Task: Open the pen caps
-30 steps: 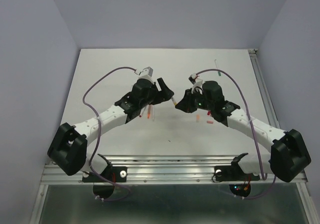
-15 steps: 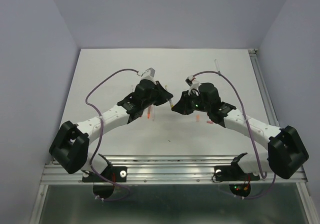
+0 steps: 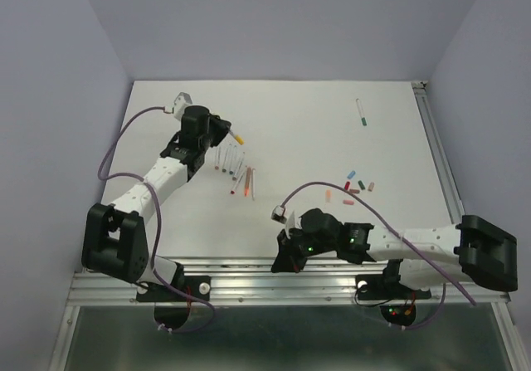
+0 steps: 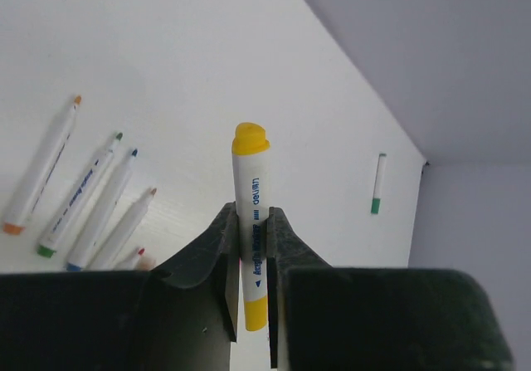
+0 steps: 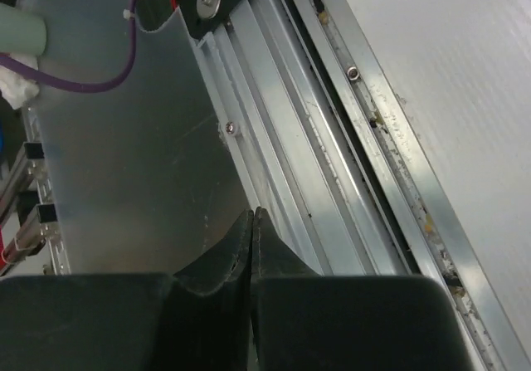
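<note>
We see that the bench [image 3: 332, 147] is a plain white board, and pale violet walls [image 3: 50, 97] close it on three sides. The left tool [image 4: 253, 222] is clamped on a white pen with yellow ends [image 4: 250, 190], which sticks out beyond its fingers, above the board. On the near side of this tool, a loose row of pens [image 4: 91, 197] with bare tips lies on the white surface. Far ahead of it, one pen with a green end [image 4: 378, 185] lies alone near the back wall. The right tool [image 5: 252, 215] is closed on nothing and hangs over the aluminium rail [image 5: 332, 163] at the bench's near edge. Small coloured caps [image 3: 355, 186] lie scattered on the board, farther in than this tool.
</note>
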Robot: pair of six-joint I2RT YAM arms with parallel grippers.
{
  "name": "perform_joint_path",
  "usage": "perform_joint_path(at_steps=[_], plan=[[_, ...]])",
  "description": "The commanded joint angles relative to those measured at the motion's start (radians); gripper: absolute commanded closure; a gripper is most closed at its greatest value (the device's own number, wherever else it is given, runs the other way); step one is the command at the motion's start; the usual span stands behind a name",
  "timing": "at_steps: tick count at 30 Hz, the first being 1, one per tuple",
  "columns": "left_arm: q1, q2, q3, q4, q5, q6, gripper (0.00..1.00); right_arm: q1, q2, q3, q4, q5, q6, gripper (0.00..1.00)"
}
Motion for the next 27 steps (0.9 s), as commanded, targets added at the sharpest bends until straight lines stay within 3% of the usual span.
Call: perform_joint_path(at_steps=[1, 6, 8, 9, 11, 12, 15, 18, 23, 27], plan=[[0.022, -0.051, 0.056, 0.067, -0.026, 0.014, 1.00, 0.036, -0.060, 0.001, 0.006, 0.086, 0.072, 0.99], [0.022, -0.079, 0.012, 0.070, 0.075, 0.040, 1.00, 0.033, -0.060, 0.138, -0.164, 0.398, 0.032, 0.96], [0.016, -0.097, -0.034, 0.088, 0.135, 0.039, 1.00, 0.030, -0.028, 0.193, -0.249, 0.527, -0.005, 0.77], [0.013, -0.102, -0.050, 0.091, 0.152, 0.034, 1.00, 0.029, -0.017, 0.248, -0.261, 0.557, -0.022, 0.60], [-0.010, -0.125, -0.089, 0.108, 0.176, 0.022, 1.00, 0.021, 0.009, 0.291, -0.266, 0.615, -0.071, 0.50], [-0.022, -0.134, -0.102, 0.111, 0.178, 0.014, 1.00, 0.015, 0.034, 0.338, -0.264, 0.633, -0.095, 0.34], [-0.070, -0.164, -0.133, 0.108, 0.176, 0.000, 1.00, -0.026, 0.071, 0.392, -0.235, 0.673, -0.137, 0.15], [-0.114, -0.194, -0.154, 0.110, 0.175, -0.011, 1.00, -0.092, 0.124, 0.461, -0.217, 0.628, -0.190, 0.10], [-0.160, -0.223, -0.168, 0.110, 0.135, -0.017, 1.00, -0.183, 0.213, 0.555, -0.232, 0.580, -0.206, 0.09], [-0.174, -0.209, -0.160, 0.110, 0.152, -0.017, 1.00, -0.208, 0.262, 0.621, -0.221, 0.568, -0.241, 0.16]])
